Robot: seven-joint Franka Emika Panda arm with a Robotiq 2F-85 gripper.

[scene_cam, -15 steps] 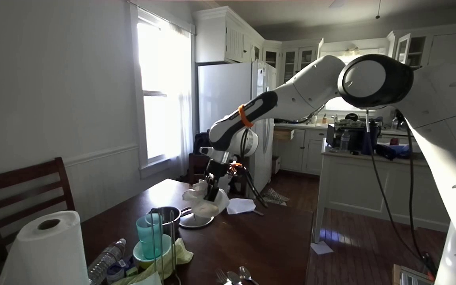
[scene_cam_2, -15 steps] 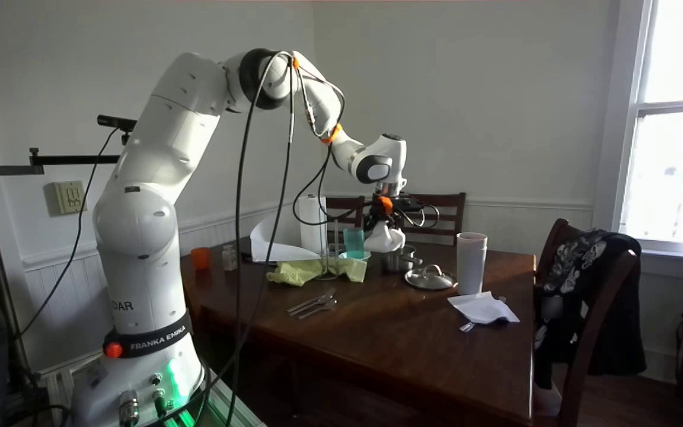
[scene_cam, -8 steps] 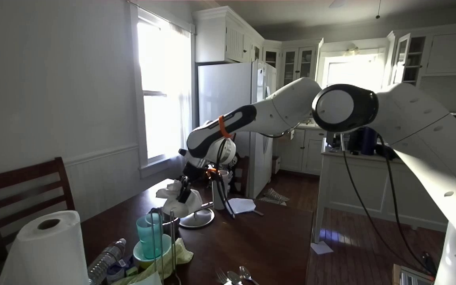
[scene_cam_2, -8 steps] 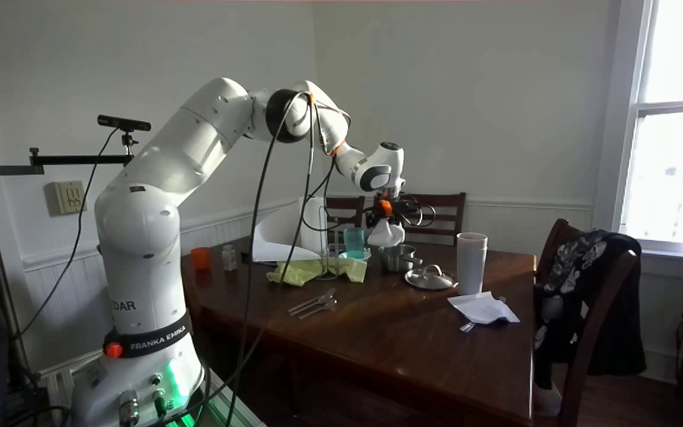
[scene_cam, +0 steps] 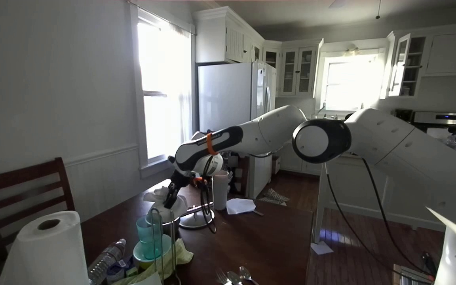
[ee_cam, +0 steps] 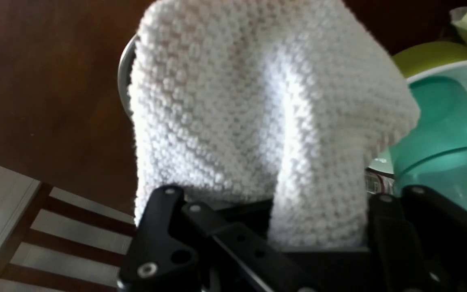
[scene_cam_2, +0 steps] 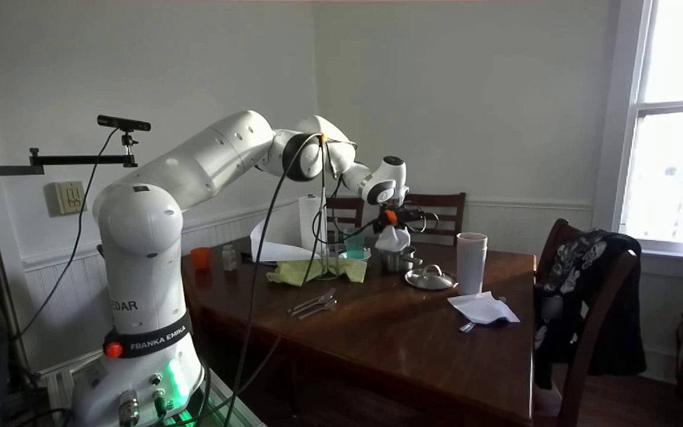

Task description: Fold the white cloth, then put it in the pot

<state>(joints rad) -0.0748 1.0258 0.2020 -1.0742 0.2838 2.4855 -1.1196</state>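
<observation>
My gripper (scene_cam: 170, 202) is shut on the bunched white cloth (scene_cam: 178, 209). The cloth hangs below the fingers in both exterior views (scene_cam_2: 393, 240). The steel pot (scene_cam_2: 398, 261) stands on the table directly under the cloth; the cloth's lower part is at the pot's rim, and I cannot tell if it is inside. In an exterior view the pot (scene_cam: 175, 230) is partly hidden behind the cloth and a wire rack. In the wrist view the cloth (ee_cam: 233, 101) fills the middle, hides the fingertips and covers all but a sliver of the pot's rim (ee_cam: 124, 77).
The pot's lid (scene_cam_2: 430, 280) lies beside the pot. A teal cup (scene_cam: 144, 233) in a bowl and a wire rack (scene_cam: 173, 253) stand close to the pot. Tall white cups (scene_cam_2: 471, 264), a white napkin (scene_cam_2: 484, 308) and cutlery (scene_cam_2: 313, 303) are also on the table.
The arm has lowered and reached farther out, carrying the cloth from beside the pot to over it. The cloth is lower now, down at the pot's rim. It stays gripped throughout.
</observation>
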